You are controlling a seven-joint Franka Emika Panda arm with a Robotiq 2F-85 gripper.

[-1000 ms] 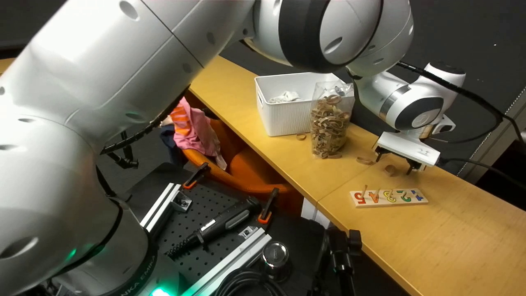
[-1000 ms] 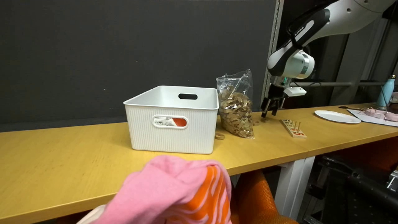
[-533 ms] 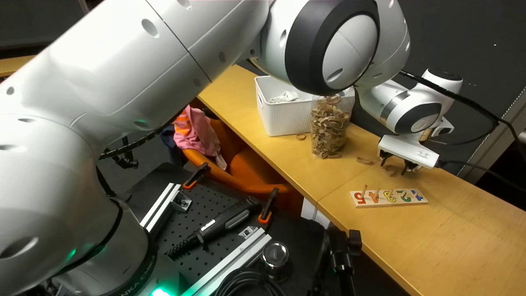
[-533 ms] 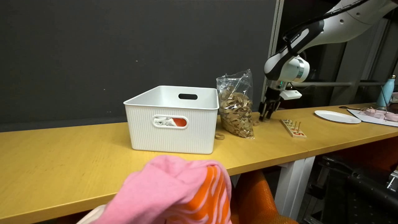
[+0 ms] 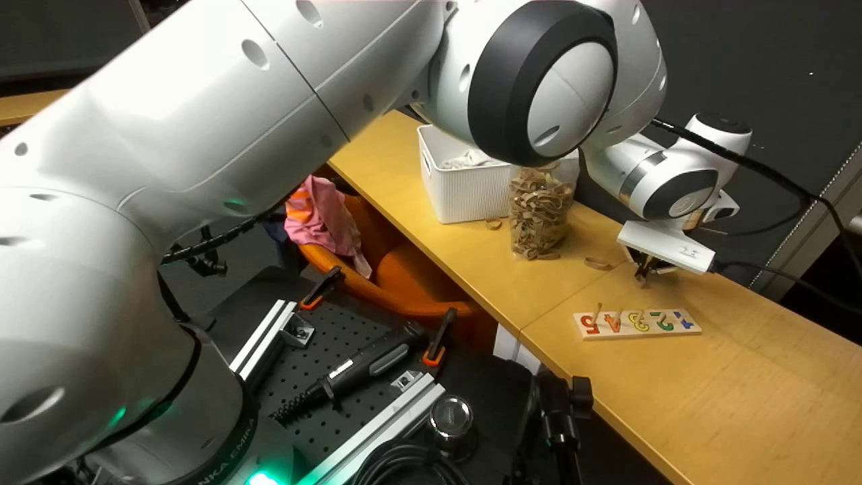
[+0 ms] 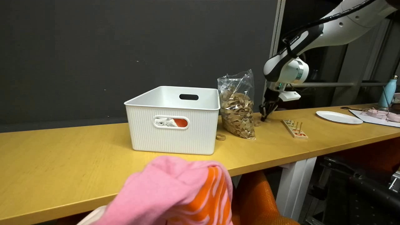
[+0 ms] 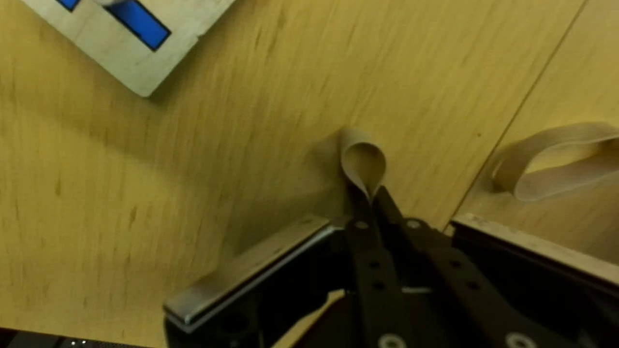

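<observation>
In the wrist view we see the gripper point(image 7: 370, 197) pinching one tan loop point(image 7: 348, 147) mid-frame, one loose loop point(image 7: 556, 186) at right, one number board point(image 7: 140, 70) upper left.

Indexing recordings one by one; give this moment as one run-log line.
end effector: closed, pinching tan band | another band: lying apart | numbered peg board: nearby | bag of bands: beside white bin

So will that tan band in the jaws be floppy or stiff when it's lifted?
Probably floppy: the pinched band bends into a teardrop loop at the jaws. It's likely light, being a thin strip. It may spring open if let go, since the loose band forms a wider, open loop.
</observation>
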